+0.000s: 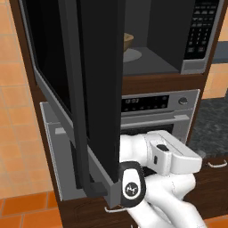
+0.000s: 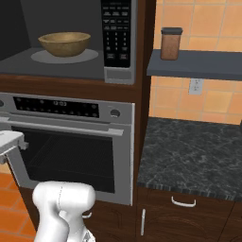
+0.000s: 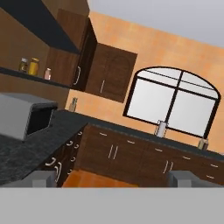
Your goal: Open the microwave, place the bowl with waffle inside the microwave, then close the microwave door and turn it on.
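Bowl (image 2: 64, 43) is already sitting inside the microwave (image 2: 118, 73) cavity, on the pale round turntable, left of the keypad. Waffle isn't readable from these angles, the bowl's rim is hiding its contents. Microwave door (image 1: 93, 89) is standing wide open, swung out to the left, its edge facing the left base camera and its slim black vertical handle (image 1: 75, 107) running down the near side.

Gripper (image 3: 113, 179) is spread fully apart and gripping nothing; the two finger tips (image 3: 41, 178) are showing at the bottom of the hand view with clear space between. It's pointing off across the room at the far counter and arched window (image 3: 175, 103), not at the appliance. The hand is hanging low in front of the oven (image 2: 71, 137), below the door.

Relation that matters: the door lies up and to the left of the hand, its long axis vertical, hinge on the left. Judging from that, closing probably needs the hand to get round to the door's outer face and push it rightward toward the cavity. Keypad press comes after.
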